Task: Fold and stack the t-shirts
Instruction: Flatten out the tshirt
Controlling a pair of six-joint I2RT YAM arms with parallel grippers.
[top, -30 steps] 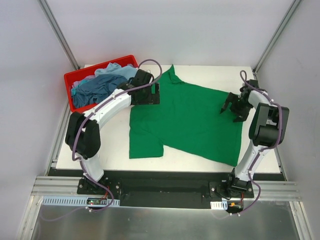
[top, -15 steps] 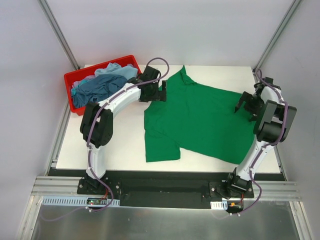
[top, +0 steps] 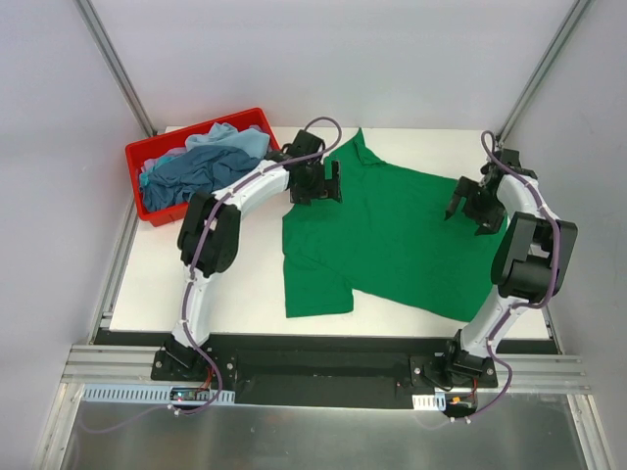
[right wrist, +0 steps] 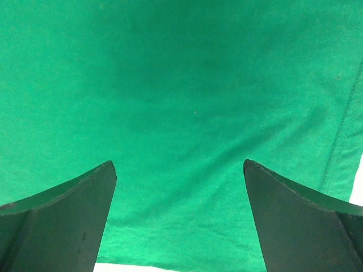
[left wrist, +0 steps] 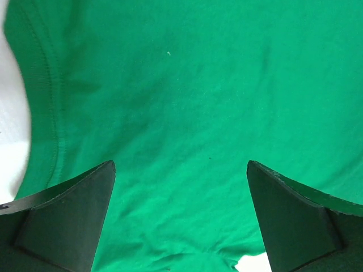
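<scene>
A bright green t-shirt lies spread flat on the white table, one sleeve toward the near left. My left gripper is open over the shirt's far left shoulder; the left wrist view shows green fabric between its spread fingers. My right gripper is open over the shirt's right edge; the right wrist view shows green fabric and a hem. A dark teal-blue t-shirt and a pale blue t-shirt lie crumpled in the bin.
A red plastic bin stands at the table's far left corner. Metal frame posts rise at the back left and back right. Bare table shows left of the green shirt.
The green shirt has slid to the right with both grippers. The left gripper moved right onto the shoulder; the right gripper moved right, then back a little left.
</scene>
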